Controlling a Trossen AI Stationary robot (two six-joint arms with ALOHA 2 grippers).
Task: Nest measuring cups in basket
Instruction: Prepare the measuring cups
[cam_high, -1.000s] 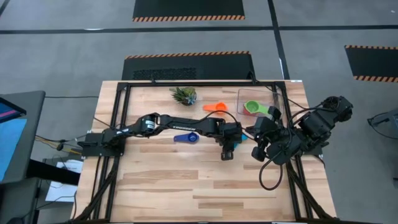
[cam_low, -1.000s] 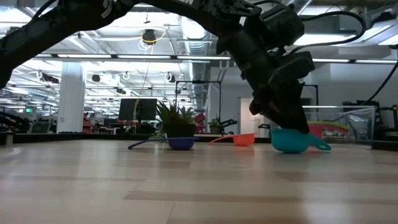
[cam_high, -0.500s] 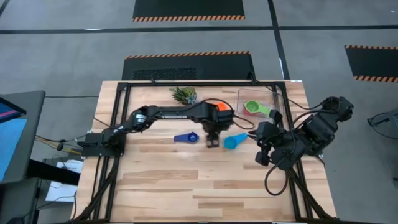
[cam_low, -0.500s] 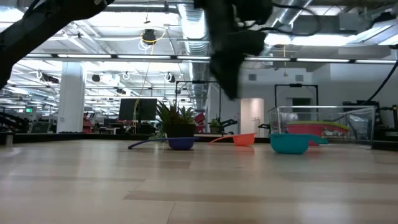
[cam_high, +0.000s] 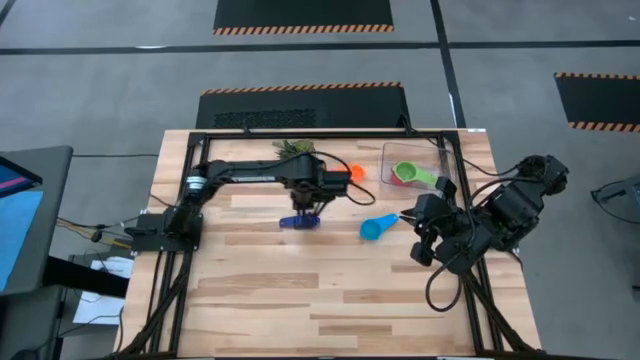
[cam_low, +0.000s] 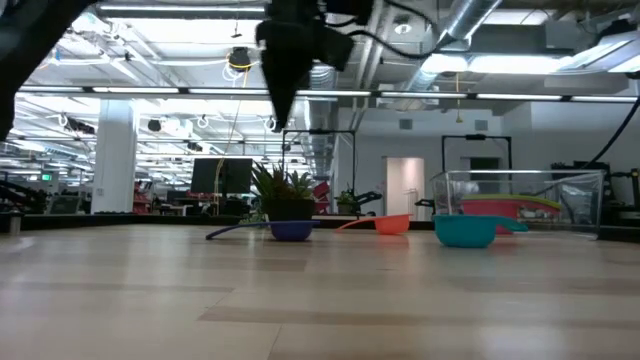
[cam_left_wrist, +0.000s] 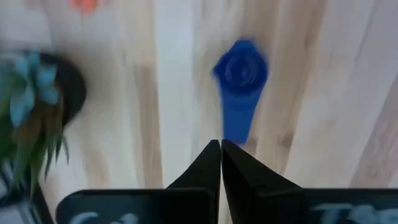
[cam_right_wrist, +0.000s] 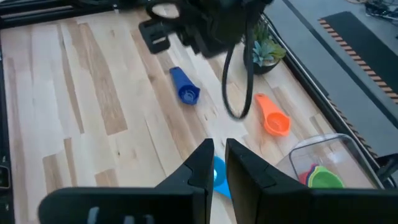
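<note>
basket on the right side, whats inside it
The clear basket holds a green measuring cup; the right wrist view shows yellow and red cups nested under it. Anything lower is hidden.

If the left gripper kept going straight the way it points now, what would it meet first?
Most likely the blue measuring cup: the left gripper, fingers together, points down at its handle from above the table. How high it hangs is unclear.
</note>
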